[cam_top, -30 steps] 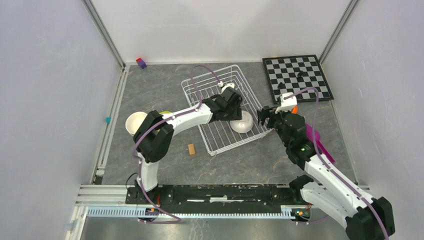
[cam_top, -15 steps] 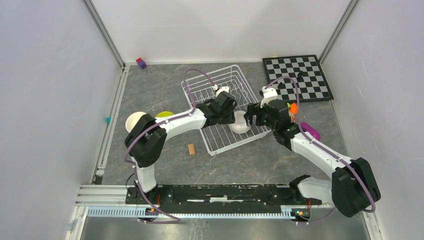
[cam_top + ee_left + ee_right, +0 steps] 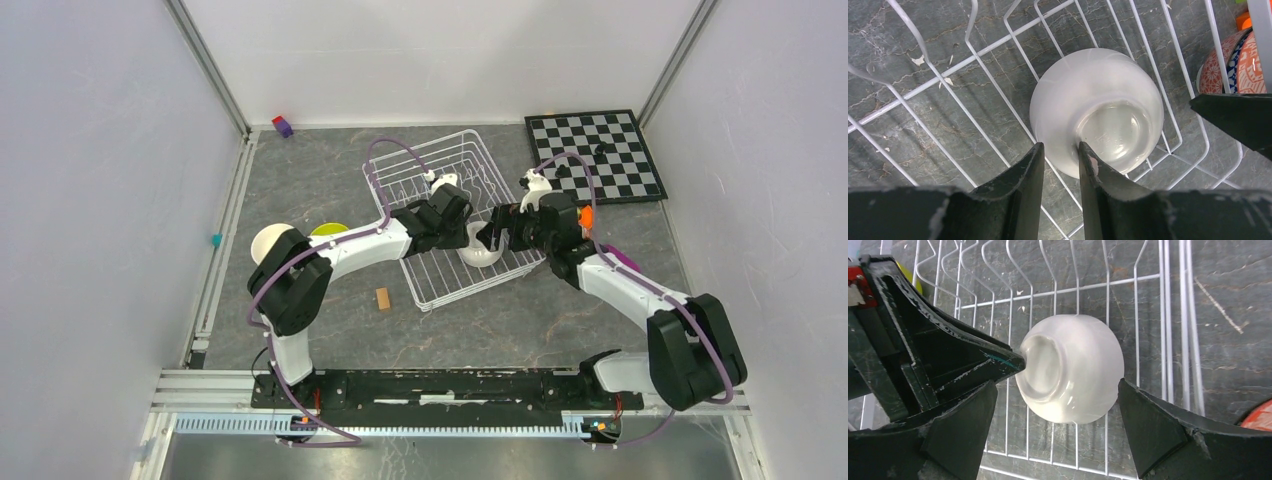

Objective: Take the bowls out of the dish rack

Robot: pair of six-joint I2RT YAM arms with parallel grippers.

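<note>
Grey table (image 3: pixel 320 170), dish rack (image 3: pixel 440 285), white bowl (image 3: pixel 1098 110)

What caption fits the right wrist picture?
A plain white round bowl in a white wire dish rack between open right jaws.

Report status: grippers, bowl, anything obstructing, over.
Left gripper narrow on base of white bowl, grip unconfirmed. Right gripper open, straddling same bowl. Bowl tipped, inside dish rack. Both grippers crowd it.

white bowl (image 3: pixel 1098 110), white wire rack (image 3: pixel 440 275), black-and-white checked chessboard (image 3: pixel 595 155), grey marbled table (image 3: pixel 320 180)
</note>
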